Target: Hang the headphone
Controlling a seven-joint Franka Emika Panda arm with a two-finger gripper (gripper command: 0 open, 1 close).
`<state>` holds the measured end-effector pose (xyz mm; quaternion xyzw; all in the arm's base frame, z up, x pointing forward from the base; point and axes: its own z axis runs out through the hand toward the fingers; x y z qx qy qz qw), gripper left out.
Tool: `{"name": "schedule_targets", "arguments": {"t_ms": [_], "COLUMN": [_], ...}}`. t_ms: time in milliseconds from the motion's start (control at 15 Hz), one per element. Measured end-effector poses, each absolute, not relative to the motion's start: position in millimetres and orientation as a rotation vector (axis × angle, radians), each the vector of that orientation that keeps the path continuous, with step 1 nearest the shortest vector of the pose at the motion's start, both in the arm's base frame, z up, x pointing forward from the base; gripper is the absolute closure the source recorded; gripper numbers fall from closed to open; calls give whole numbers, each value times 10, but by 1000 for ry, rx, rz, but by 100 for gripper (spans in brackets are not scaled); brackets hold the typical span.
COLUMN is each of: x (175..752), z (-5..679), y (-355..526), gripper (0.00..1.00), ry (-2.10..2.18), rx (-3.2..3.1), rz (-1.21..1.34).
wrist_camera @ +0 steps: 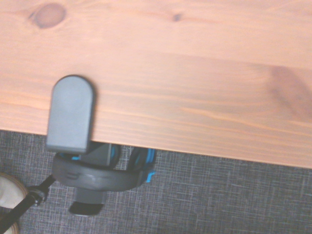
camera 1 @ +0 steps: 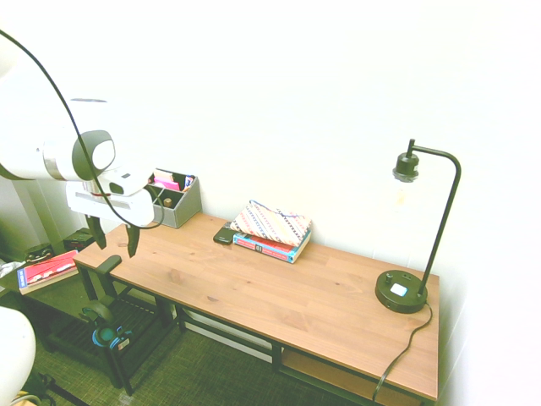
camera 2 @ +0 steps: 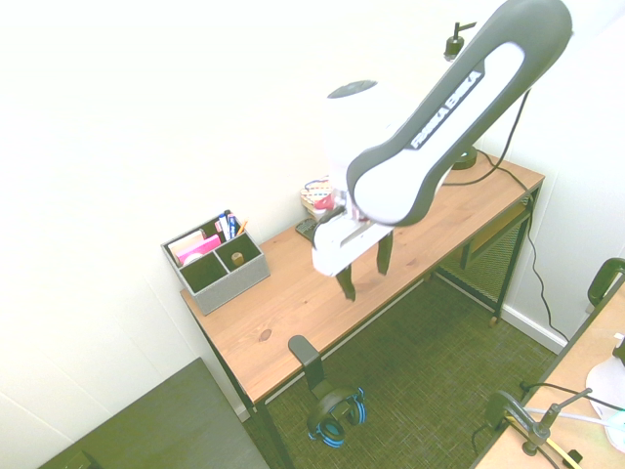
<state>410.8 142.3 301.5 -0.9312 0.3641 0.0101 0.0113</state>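
Observation:
The headphone (camera 2: 337,415), black with blue trim, hangs below the desk's front edge from a dark hook (camera 2: 308,357) clamped to the wooden desk (camera 2: 293,293). The first exterior view shows the headphone (camera 1: 106,326) under the clamp (camera 1: 108,264) at the desk's left end. From the wrist, the clamp's grey tab (wrist_camera: 70,114) lies on the wood, and the headphone (wrist_camera: 105,175) curves beneath it. My gripper (camera 2: 364,269) hovers above the desk near that corner, open and empty, its fingers (camera 1: 133,239) clear of the hook and well above the headphone.
A grey organizer (camera 1: 173,199) with pens and cards stands at the desk's back corner. A stack of books (camera 1: 270,228) and a small dark object (camera 1: 224,235) lie mid-desk. A black lamp (camera 1: 406,288) stands at the far end. A red book (camera 1: 46,271) lies on a low side surface.

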Motion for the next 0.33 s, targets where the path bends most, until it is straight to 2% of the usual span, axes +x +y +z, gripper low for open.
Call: {"name": "schedule_targets", "arguments": {"t_ms": [333], "x": [4090], "z": [3555], "y": [564], "gripper": [0], "ry": [1218], "rx": [-2853], "rz": [-25]}}
